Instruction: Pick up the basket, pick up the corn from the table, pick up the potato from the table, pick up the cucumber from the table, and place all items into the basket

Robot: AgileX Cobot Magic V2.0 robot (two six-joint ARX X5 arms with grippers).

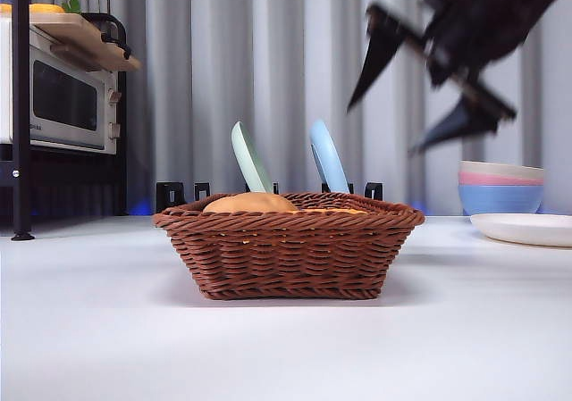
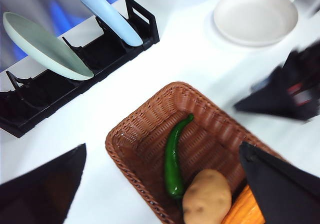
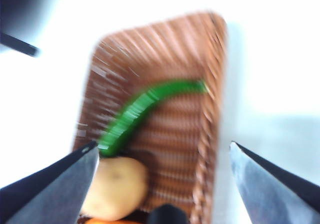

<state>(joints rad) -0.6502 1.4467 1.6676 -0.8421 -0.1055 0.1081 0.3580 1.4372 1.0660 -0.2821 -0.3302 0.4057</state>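
The reddish-brown wicker basket (image 1: 286, 251) stands on the white table (image 1: 89, 329) in the middle. Inside it lie the green cucumber (image 2: 172, 160), the tan potato (image 2: 206, 198) and the orange corn (image 2: 246, 210). In the front view the potato's top (image 1: 250, 203) and a strip of the corn show over the rim. My right gripper (image 1: 382, 130) is open and empty, blurred, high above the basket's right side. Its wrist view shows the cucumber (image 3: 145, 112) and potato (image 3: 116, 186) between its jaws (image 3: 164, 144). My left gripper (image 2: 162, 148) is open and empty, high over the basket (image 2: 117, 154).
A black dish rack (image 2: 75, 79) behind the basket holds a green plate (image 1: 250, 158) and a blue plate (image 1: 327, 155). Stacked pastel bowls (image 1: 500, 188) and a white plate (image 1: 527, 229) stand at the right. A microwave (image 1: 63, 102) sits on a shelf at the left.
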